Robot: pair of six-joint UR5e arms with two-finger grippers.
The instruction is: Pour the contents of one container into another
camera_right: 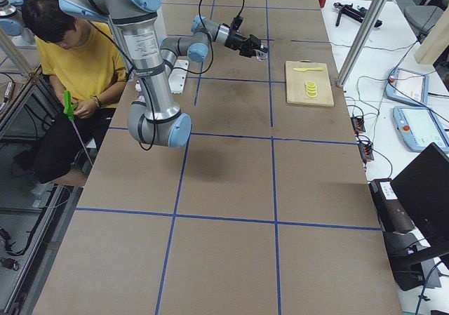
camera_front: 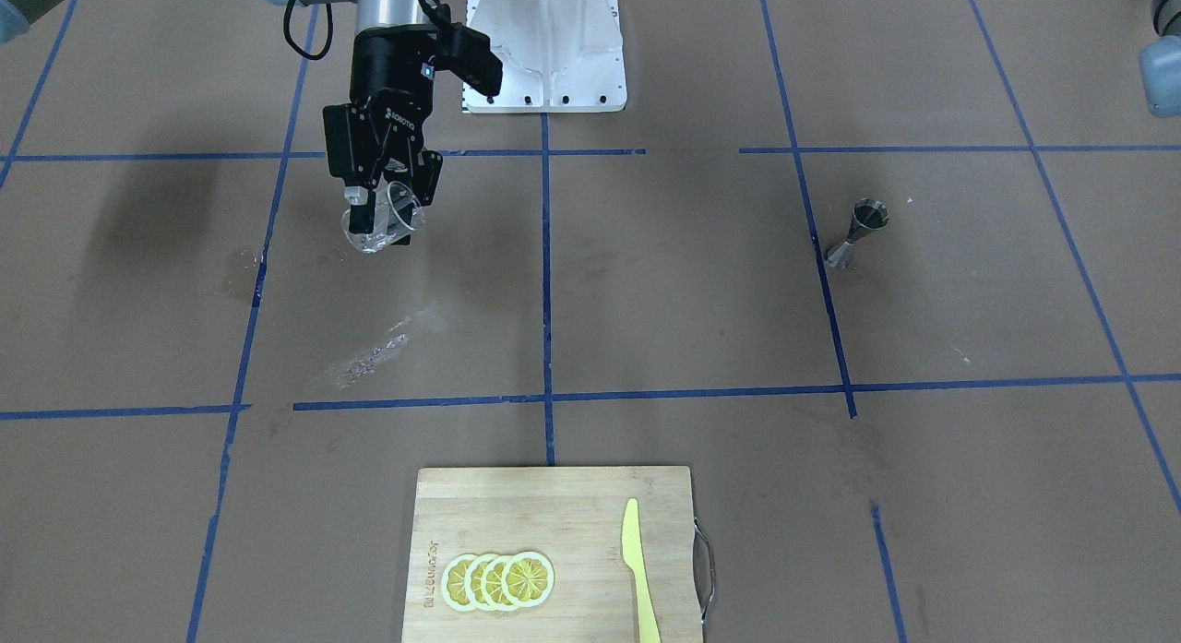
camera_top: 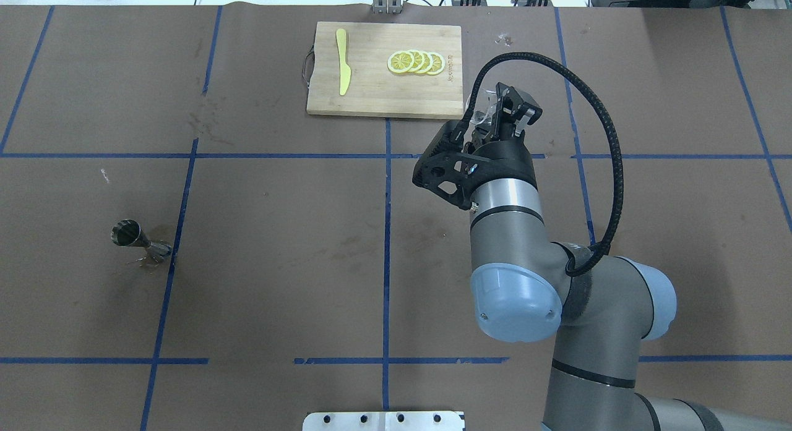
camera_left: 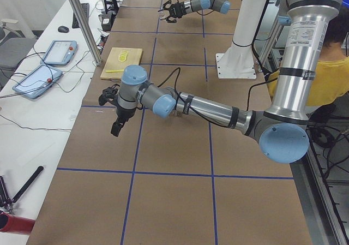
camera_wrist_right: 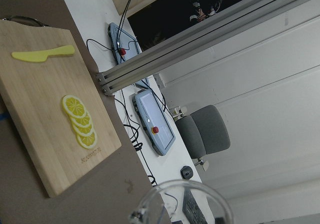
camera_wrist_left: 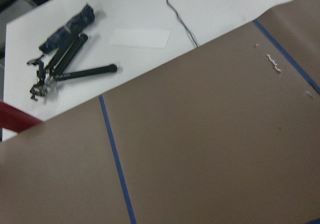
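The small clear glass cup (camera_front: pixel 376 230) hangs tilted above the table, gripped by my right gripper (camera_front: pixel 386 203), which is shut on it. From overhead the right gripper (camera_top: pixel 497 107) sits just below the cutting board's corner, with a little of the cup (camera_top: pixel 484 111) showing. The cup's rim (camera_wrist_right: pixel 183 202) fills the bottom of the right wrist view. The steel hourglass jigger (camera_front: pixel 858 231) (camera_top: pixel 138 240) stands alone on the other half of the table. My left gripper (camera_left: pixel 116 127) shows only in the exterior left view, low over the table; I cannot tell if it is open or shut.
A wooden cutting board (camera_front: pixel 554 500) (camera_top: pixel 371 97) with lemon slices (camera_front: pixel 499 580) and a yellow knife (camera_front: pixel 638 569) lies at the table's far edge. A wet streak (camera_front: pixel 374 352) marks the paper. The white robot base (camera_front: pixel 546 48) stands between the arms. A person (camera_right: pixel 77 62) sits beside the table.
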